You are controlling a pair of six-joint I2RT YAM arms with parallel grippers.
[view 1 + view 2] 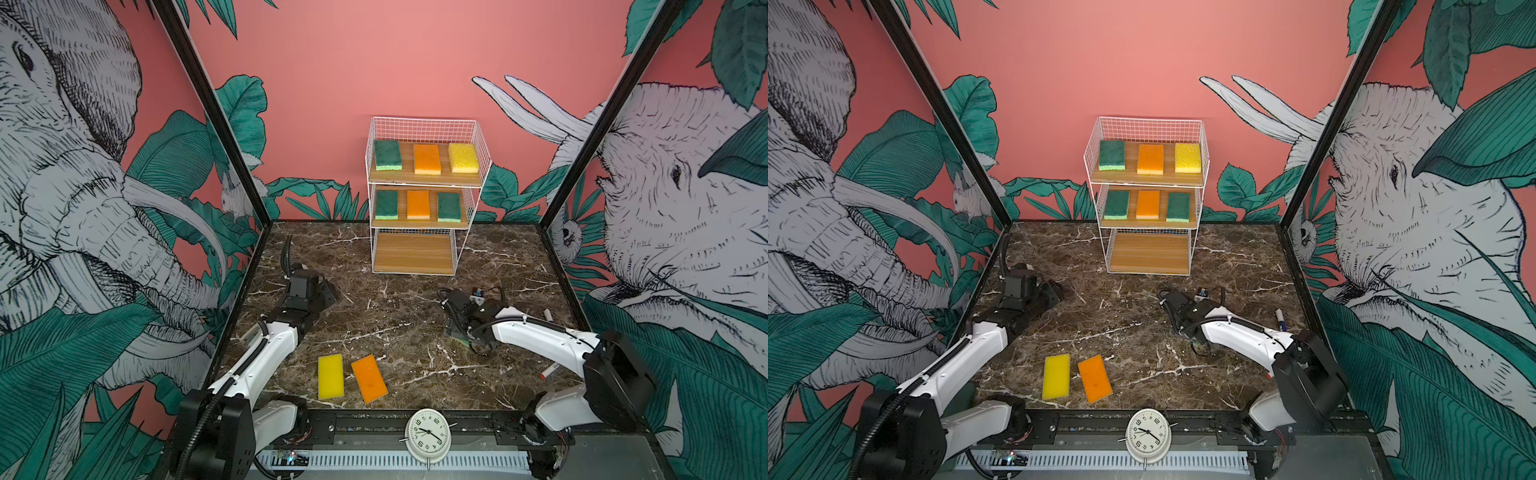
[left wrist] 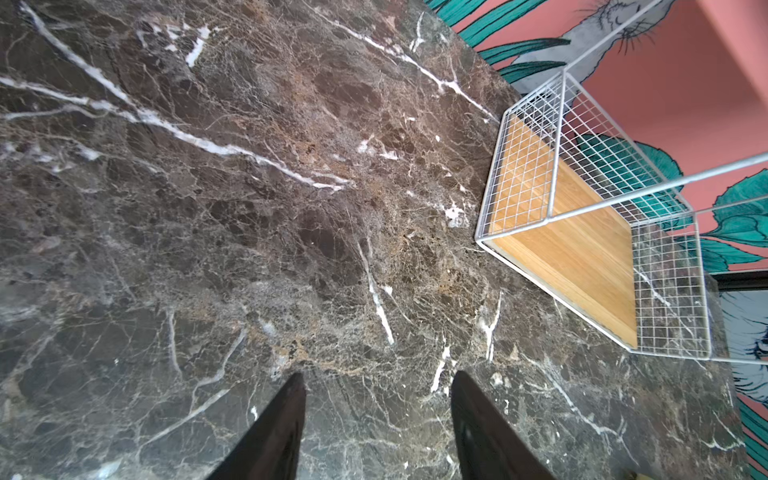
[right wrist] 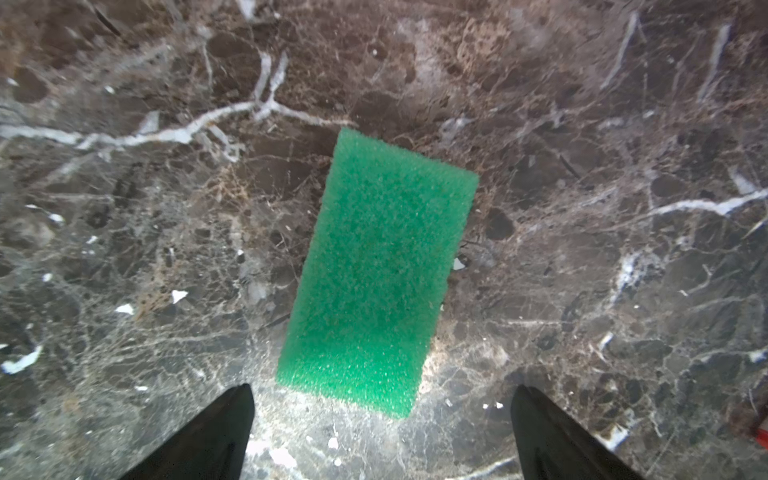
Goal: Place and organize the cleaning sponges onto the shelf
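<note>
The shelf (image 1: 424,120) stands at the back of the table (image 1: 399,324), against the pink wall. Its top board (image 1: 424,179) carries three sponges in a row, apart from one another: the top green sponge (image 1: 388,154) on the left, the top orange sponge (image 1: 427,159) in the middle, the top yellow sponge (image 1: 463,158) on the right. The middle board (image 1: 417,223) also carries three: the middle-left green sponge (image 1: 387,204), the middle orange sponge (image 1: 418,204) and the middle-right green sponge (image 1: 449,207). The bottom board (image 1: 413,253) is bare wood.

Three sponges lie flat on the table. The loose yellow sponge (image 1: 331,376) and the loose orange sponge (image 1: 369,378) sit just beside each other near the front edge, the orange one turned at a slant. The loose green sponge (image 3: 378,270) lies under the right arm, mostly hidden in both top views.

The right gripper (image 3: 382,388) hangs over that green sponge with its jaws spread wide, one to either side of the sponge's near end, neither touching it; it grasps nothing. The left gripper (image 2: 376,374) is over bare table near the shelf's bottom corner, jaws parted and empty.
</note>
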